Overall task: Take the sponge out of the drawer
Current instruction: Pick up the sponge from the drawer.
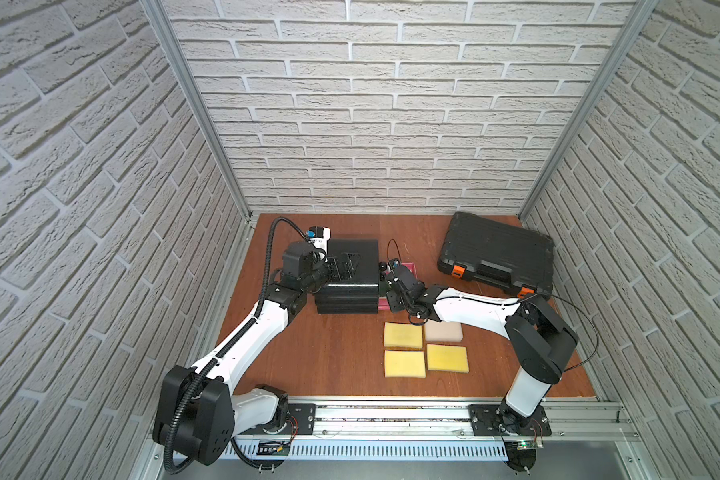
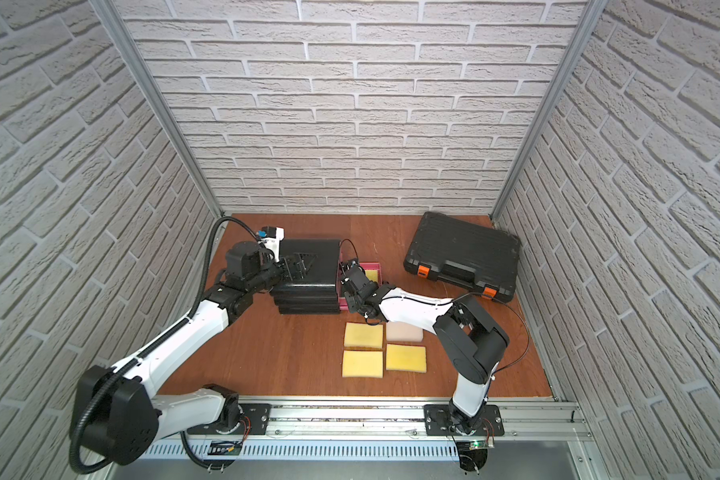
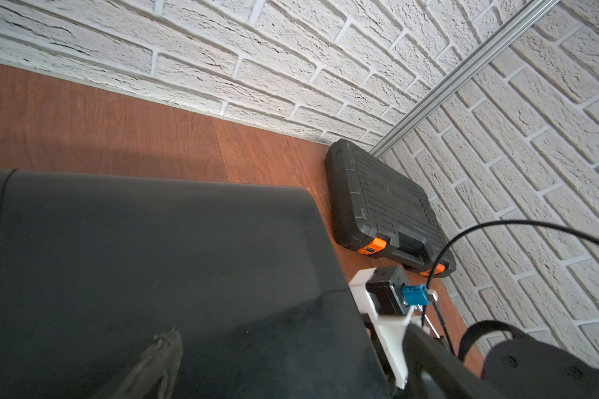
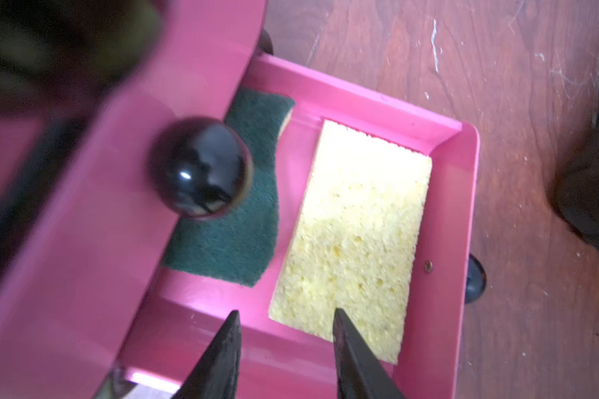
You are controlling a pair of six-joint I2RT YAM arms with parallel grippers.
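A black chest [image 1: 350, 291] stands mid-table, with its pink drawer [image 4: 457, 214] pulled out toward the right. In the drawer lie a yellow sponge [image 4: 357, 221] and, beside it, a green-topped sponge [image 4: 242, 221], half hidden under the upper drawer's black knob [image 4: 199, 167]. In a top view a bit of the yellow sponge [image 2: 371, 275] shows past the arm. My right gripper [image 4: 286, 316] hangs open over the drawer's near end. One fingertip is above the sponge's edge and nothing is held. My left gripper [image 1: 346, 266] lies wide open on the chest's top [image 3: 153, 259].
A shut black tool case [image 1: 497, 253] with orange latches lies at the back right, near the walls. Several loose sponges lie in front of the chest: three yellow [image 1: 404, 334] [image 1: 405, 363] [image 1: 447, 357] and a pale one [image 1: 443, 331] under my right forearm.
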